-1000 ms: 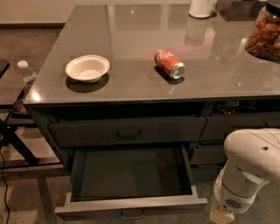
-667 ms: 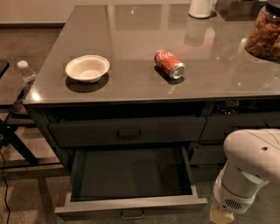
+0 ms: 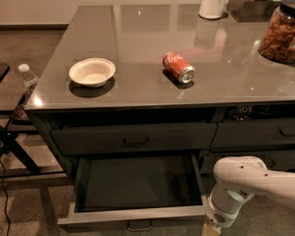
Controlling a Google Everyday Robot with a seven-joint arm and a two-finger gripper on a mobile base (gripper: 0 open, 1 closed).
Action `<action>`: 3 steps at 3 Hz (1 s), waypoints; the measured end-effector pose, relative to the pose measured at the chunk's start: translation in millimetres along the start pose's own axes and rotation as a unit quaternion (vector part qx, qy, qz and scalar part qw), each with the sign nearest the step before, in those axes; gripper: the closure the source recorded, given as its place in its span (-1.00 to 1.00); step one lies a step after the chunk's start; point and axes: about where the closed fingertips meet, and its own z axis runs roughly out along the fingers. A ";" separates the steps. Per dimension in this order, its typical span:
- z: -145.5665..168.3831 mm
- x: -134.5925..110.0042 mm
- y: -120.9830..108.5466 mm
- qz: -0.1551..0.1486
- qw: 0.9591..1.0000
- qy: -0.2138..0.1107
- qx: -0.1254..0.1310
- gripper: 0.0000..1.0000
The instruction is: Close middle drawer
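Observation:
The middle drawer [image 3: 138,215] is pulled far out below the counter top. Its pale grey front rim faces me, with a small metal pull handle [image 3: 139,226] at the centre, and the dark tray inside holds nothing. My white arm [image 3: 239,184] reaches in from the lower right. My gripper [image 3: 210,229] is at the bottom edge of the view, just right of the drawer's front right corner and mostly cut off. I cannot tell whether it touches the drawer.
The top drawer [image 3: 133,138] above is shut. Narrower dark drawers [image 3: 253,133] are to the right. On the counter [image 3: 138,87] sit a white bowl [image 3: 92,71], a red soda can [image 3: 178,67] on its side, a snack jar [image 3: 279,34] and a white container [image 3: 212,8]. A water bottle [image 3: 27,80] stands at the left.

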 end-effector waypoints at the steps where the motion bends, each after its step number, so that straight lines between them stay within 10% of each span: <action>1: 0.1 0.0 0.0 0.000 1.000 0.000 0.000 1.00; 3: 59.9 -23.5 -30.7 0.031 0.999 -0.031 -0.013 1.00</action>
